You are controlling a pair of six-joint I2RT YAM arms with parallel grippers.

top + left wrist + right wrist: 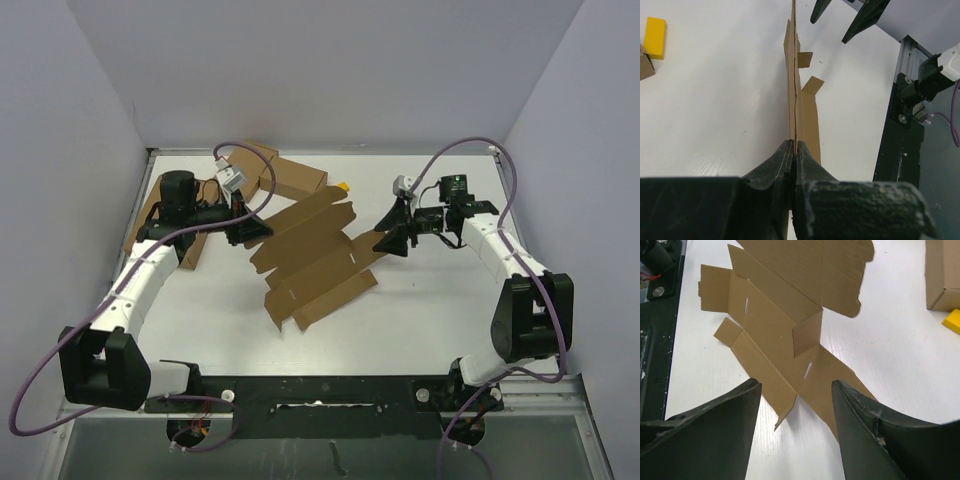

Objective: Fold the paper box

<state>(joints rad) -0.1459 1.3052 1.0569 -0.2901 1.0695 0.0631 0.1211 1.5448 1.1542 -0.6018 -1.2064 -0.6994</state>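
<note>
The paper box (315,255) is a flat, notched brown die-cut sheet with flaps and slots, held up above the middle of the table. My left gripper (260,231) is at its left edge and is shut on it. In the left wrist view the sheet (807,120) runs edge-on away from the closed left gripper (795,146). My right gripper (386,243) stands open at the sheet's right end. In the right wrist view the sheet (785,315) spreads ahead, one small flap standing up, and a corner of it lies below the gap of the right gripper (796,390), untouched by the fingers (725,425).
A yellow block (343,186) lies at the back centre, also seen as the yellow block (952,321) beside a brown carton (942,270). More brown cartons (290,175) sit at the back left, behind the left arm. A black rail (320,395) runs along the near edge.
</note>
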